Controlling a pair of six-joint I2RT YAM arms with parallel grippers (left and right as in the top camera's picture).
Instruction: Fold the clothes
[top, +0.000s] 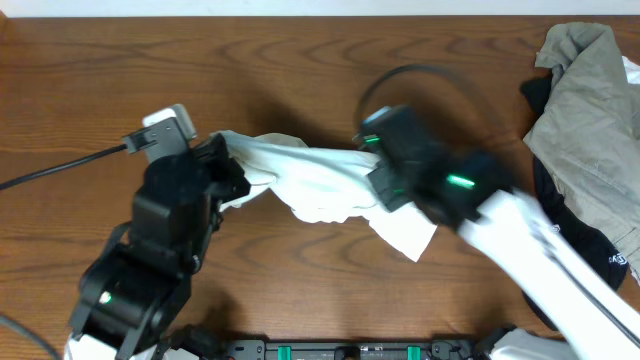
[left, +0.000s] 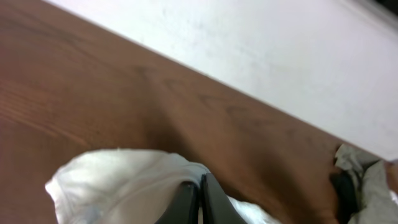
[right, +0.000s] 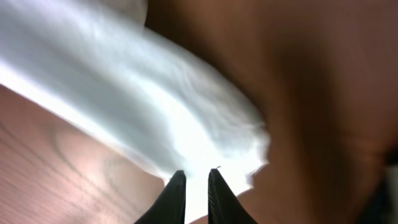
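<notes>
Item one, far left: a black cable hanging above the wooden desk, running toward the left arm's wrist.

Item two: left hand, left of the desk's centre; in its wrist view the fingers are pressed tight together, with white cloth bunched around their tips; it is pinching one end of the shirt.

Item three: white T-shirt, near the middle of the desk; crumpled and drawn out into a band between the two hands; a loose flap hangs down toward the near edge beside the right hand; no print visible on the parts that show.

Item four: right hand, just right of centre, blurred; in its wrist view the fingers stand close, with only a narrow slit between them and white cloth in that slit; it is pinching the shirt's other end.

Item five, far right: a grey-olive garment heaped at the desk's edge; a black garment showing beneath and beside it; both well apart from the shirt.
</notes>
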